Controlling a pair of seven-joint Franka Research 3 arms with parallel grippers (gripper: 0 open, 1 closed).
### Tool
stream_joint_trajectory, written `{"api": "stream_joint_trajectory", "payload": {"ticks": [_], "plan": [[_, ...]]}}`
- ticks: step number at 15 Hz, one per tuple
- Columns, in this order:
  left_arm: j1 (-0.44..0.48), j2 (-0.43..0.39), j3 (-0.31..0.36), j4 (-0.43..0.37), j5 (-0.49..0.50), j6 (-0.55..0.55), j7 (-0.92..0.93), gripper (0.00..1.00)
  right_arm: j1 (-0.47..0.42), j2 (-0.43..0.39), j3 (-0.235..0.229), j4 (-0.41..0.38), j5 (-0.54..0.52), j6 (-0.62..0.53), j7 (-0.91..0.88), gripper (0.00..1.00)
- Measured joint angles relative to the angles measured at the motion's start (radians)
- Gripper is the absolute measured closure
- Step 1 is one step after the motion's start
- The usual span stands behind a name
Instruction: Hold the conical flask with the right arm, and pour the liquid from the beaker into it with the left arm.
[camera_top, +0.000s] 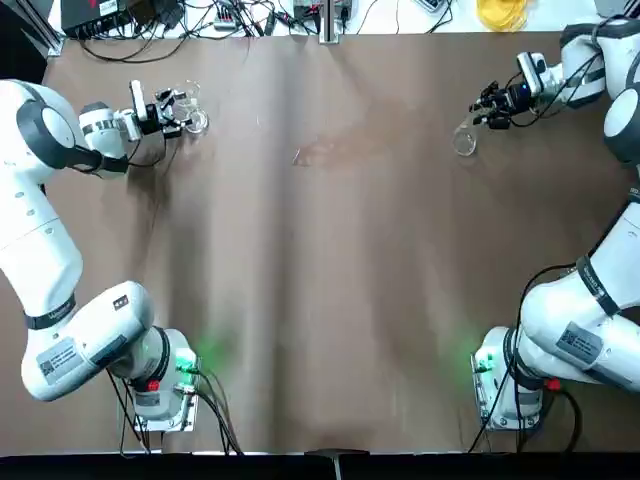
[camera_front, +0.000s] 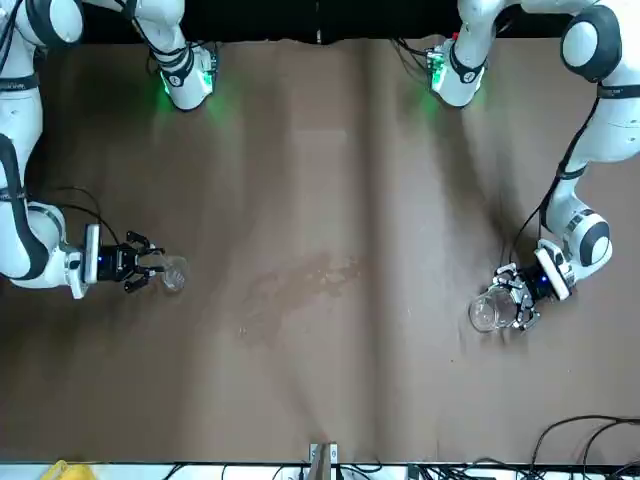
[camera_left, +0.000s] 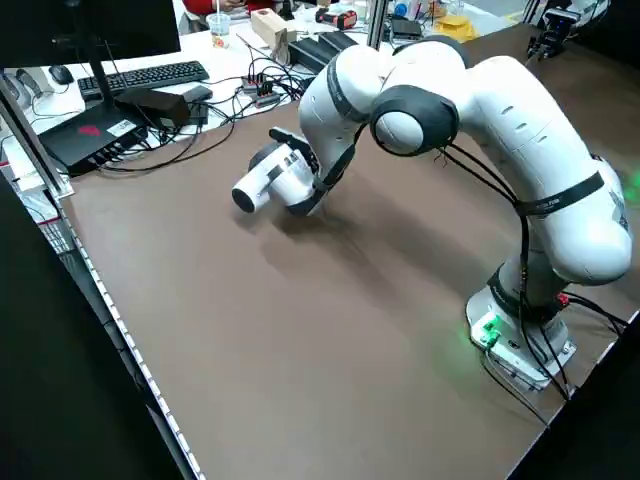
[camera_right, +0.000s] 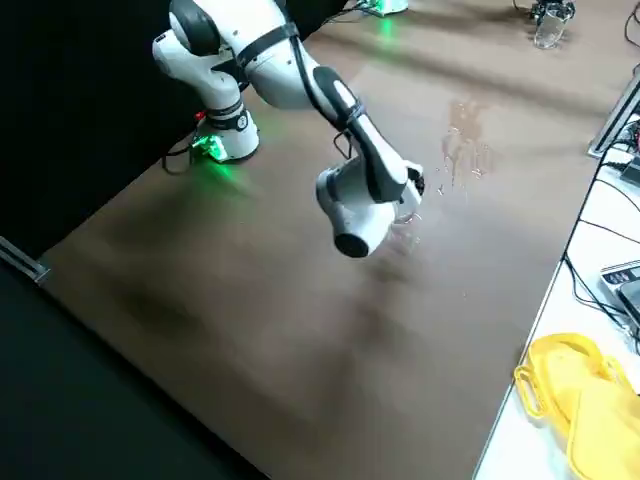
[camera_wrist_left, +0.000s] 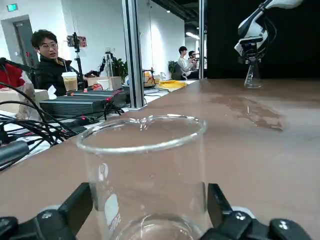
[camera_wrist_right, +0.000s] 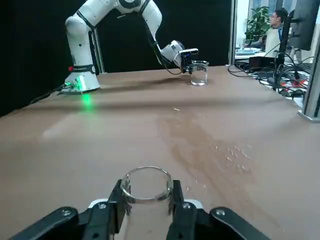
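Note:
The beaker (camera_top: 194, 119) stands upright at the table's far left, a clear straight-sided glass. My left gripper (camera_top: 178, 113) is low beside it. In the left wrist view its open fingers (camera_wrist_left: 82, 200) are on both sides of the beaker (camera_wrist_left: 145, 170). The conical flask (camera_top: 465, 142) is at the far right. My right gripper (camera_top: 480, 118) reaches it from the side. Seen from the right wrist, the fingers (camera_wrist_right: 112, 205) are shut on the neck of the flask (camera_wrist_right: 146, 182), just under the rim. The beaker rests on the table, and my right gripper holds the flask. The front view shows the beaker (camera_front: 485, 313) and the flask (camera_front: 173, 272) far apart.
A faint wet stain (camera_top: 330, 150) marks the brown table (camera_top: 320, 300) between the two vessels. Cables and electronics (camera_top: 200, 15) line the far edge, with a yellow object (camera_right: 575, 395) beyond it. People (camera_wrist_left: 47, 60) sit past the table. Both arm bases (camera_top: 165, 385) glow green.

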Motion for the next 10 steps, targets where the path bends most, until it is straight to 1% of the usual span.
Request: {"api": "stream_joint_trajectory", "payload": {"ticks": [4,6,8,10], "plan": [[-0.025,0.0,0.0,0.0,-0.009,0.017,0.0,0.0,0.022,-0.039,0.017,-0.005,0.018,-0.002,0.037,0.61],[-0.025,0.003,0.004,0.0,-0.009,0.019,0.0,0.0,0.062,-0.044,0.019,-0.011,0.069,0.014,0.043,0.61],[-0.023,0.01,0.009,0.0,-0.009,0.019,0.0,0.0,0.105,-0.047,0.02,-0.022,0.117,0.061,0.046,0.61],[-0.021,0.019,0.01,0.0,-0.01,0.019,0.0,0.0,0.148,-0.052,0.021,-0.047,0.191,0.105,0.046,0.61]]}}
